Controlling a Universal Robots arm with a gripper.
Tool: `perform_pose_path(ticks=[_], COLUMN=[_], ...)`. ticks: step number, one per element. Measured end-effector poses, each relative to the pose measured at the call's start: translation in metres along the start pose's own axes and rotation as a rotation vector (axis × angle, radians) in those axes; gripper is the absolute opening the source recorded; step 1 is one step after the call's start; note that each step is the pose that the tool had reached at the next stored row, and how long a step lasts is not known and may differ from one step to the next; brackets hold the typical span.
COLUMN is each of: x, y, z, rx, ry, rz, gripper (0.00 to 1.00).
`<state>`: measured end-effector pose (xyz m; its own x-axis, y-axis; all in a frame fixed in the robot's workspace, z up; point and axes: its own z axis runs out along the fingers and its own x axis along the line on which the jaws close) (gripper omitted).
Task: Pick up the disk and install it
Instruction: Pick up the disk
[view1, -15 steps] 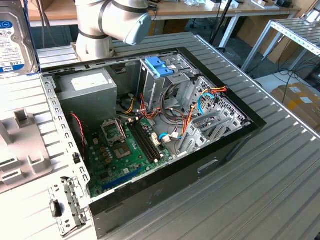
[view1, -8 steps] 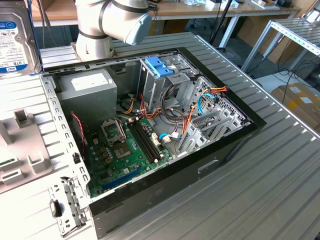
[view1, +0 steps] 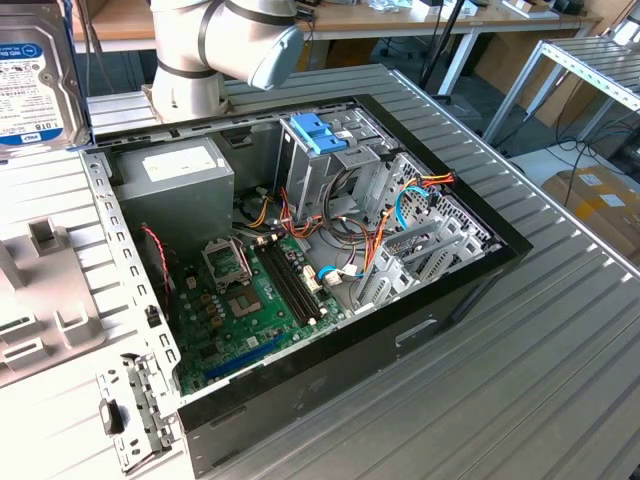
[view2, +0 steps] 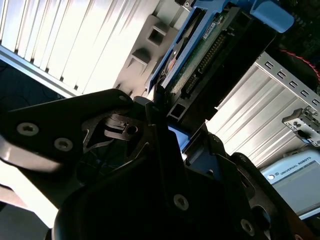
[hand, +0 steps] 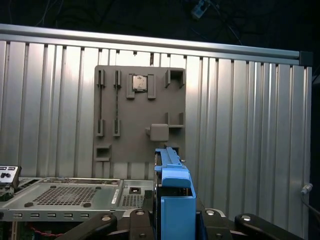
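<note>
Disk (hand: 174, 192) count was 1, and computer case (view1: 350, 355) count was 1. The gripper (hand: 175, 219) was closed tight on the disk.

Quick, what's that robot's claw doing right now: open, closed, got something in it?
The gripper: jaws closed on the disk, a hard drive with blue rails.

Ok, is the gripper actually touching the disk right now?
Touching. In the second wrist view the gripper clamps the end of the disk with no gap; in the first wrist view its blue rail stands inside the gripper.
</note>
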<state>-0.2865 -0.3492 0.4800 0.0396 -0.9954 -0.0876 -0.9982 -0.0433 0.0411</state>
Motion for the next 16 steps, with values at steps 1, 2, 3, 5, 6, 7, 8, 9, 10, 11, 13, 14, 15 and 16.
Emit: perform_pose_path(ticks=[1, 2, 3, 5, 6, 7, 8, 9, 10, 11, 13, 14, 15, 16], x=[0.0001, 0.0001, 0.0002, 0.0003, 0.0004, 0.0004, 0.0005, 0.0006, 0.0006, 0.0006, 0.0008, 0.0008, 0.0009, 0.001], y=[-0.0005, -0.001, -0.0015, -0.0029, -0.0041, -0.0048, -0.0054, -0.0066, -0.0073, -0.008, -0.0099, -0.0107, -0.0114, -0.0127], z=[0.0, 0.0, 0.0001, 0.0001, 0.0002, 0.0002, 0.0003, 0.0003, 0.0003, 0.0004, 0.0004, 0.0005, 0.0005, 0.0006], rx=[0.0, 0.0, 0.0001, 0.0, 0.0001, 0.0, 0.0, 0.0001, 0.0, 0.0001, 0.0, 0.0, 0.0, 0.0001], ry=[0.0, 0.0, 0.0, 0.0, 0.0, 0.0, 0.0, 0.0, 0.0, 0.0, -0.0001, 0.0, 0.0, -0.0001], rz=[0.0, 0.0, 0.0, 0.0, 0.0, 0.0, 0.0, 0.0, 0.0, 0.0, 0.0, 0.0, 0.0, 0.0], gripper=[0.37, 0.37, 0.37, 0.37, 0.37, 0.37, 0.37, 0.37, 0.37, 0.37, 0.37, 0.37, 0.37, 0.37])
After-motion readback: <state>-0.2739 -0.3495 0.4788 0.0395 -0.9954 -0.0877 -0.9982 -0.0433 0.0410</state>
